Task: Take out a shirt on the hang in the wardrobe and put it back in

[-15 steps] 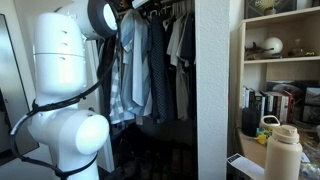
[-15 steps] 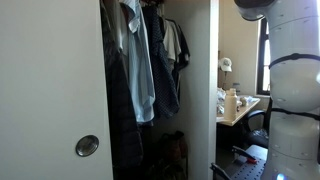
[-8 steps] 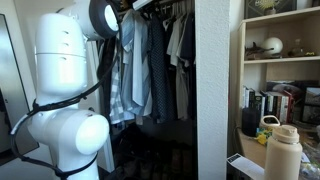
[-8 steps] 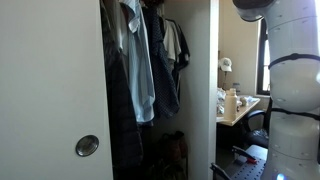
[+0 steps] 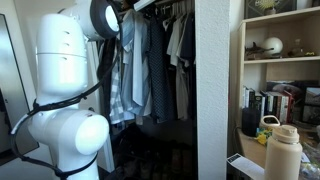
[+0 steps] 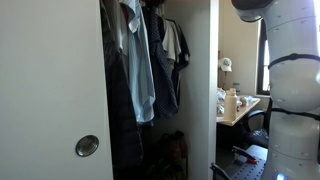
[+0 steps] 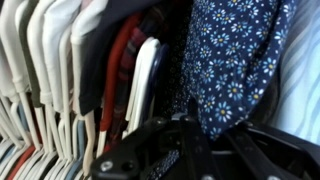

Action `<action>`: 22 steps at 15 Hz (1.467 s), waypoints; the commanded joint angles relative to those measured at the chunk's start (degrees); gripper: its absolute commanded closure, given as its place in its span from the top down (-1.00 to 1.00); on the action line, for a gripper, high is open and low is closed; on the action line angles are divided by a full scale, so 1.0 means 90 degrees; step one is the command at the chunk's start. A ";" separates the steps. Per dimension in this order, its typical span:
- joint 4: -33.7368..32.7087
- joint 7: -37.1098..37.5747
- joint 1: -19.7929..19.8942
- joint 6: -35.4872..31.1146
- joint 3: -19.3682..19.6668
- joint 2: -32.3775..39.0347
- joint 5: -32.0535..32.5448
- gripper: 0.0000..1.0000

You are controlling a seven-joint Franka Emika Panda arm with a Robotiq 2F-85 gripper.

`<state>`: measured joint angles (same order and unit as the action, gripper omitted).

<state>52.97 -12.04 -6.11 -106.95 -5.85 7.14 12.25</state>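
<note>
A dark blue shirt [image 7: 235,60] with small white flowers hangs in the wardrobe and fills the upper right of the wrist view. My gripper [image 7: 190,135] comes in from the bottom edge. Its black fingers are a little apart at the shirt's lower edge, with fabric between them. In an exterior view the arm reaches up to the rail above the hanging shirts [image 5: 135,70], and the gripper itself is hidden there. A row of shirts [image 6: 140,60] also hangs behind the open wardrobe door.
White, red and dark garments [image 7: 100,70] hang packed close on the left. The wardrobe side wall [image 5: 218,80] stands beside a bookshelf [image 5: 280,60] and a cream bottle [image 5: 283,150]. A white door [image 6: 50,90] with a round handle [image 6: 87,146] borders the opening.
The exterior views barely differ. The arm holds its place at the rail while the jaws are still apart.
</note>
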 commanded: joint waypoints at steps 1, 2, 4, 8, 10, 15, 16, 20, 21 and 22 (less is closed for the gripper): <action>-0.0102 -0.0012 0.0056 -0.0118 0.0024 0.0077 -0.0040 -0.97; -0.0105 -0.0012 0.0072 -0.0119 0.0024 0.0084 -0.0041 -0.97; -0.0105 -0.0010 0.0077 -0.0118 0.0031 0.0092 -0.0035 -0.97; -0.0097 -0.0016 0.0073 -0.0154 0.0036 0.0121 -0.0037 -0.97; -0.0102 -0.0025 0.0070 -0.0161 0.0031 0.0138 -0.0044 -0.97; -0.0164 -0.0069 0.0058 -0.0302 0.0028 0.0198 0.0010 -0.97; -0.0197 -0.0085 0.0051 -0.0340 0.0027 0.0222 0.0034 -0.97; -0.0300 -0.0165 0.0043 -0.0569 0.0024 0.0324 0.0089 -0.97; -0.0324 -0.0172 0.0042 -0.0618 0.0024 0.0352 0.0097 -0.97; -0.0345 -0.0178 0.0043 -0.0669 0.0024 0.0380 0.0094 -0.97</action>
<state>52.73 -12.16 -5.61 -111.05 -5.57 8.48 12.54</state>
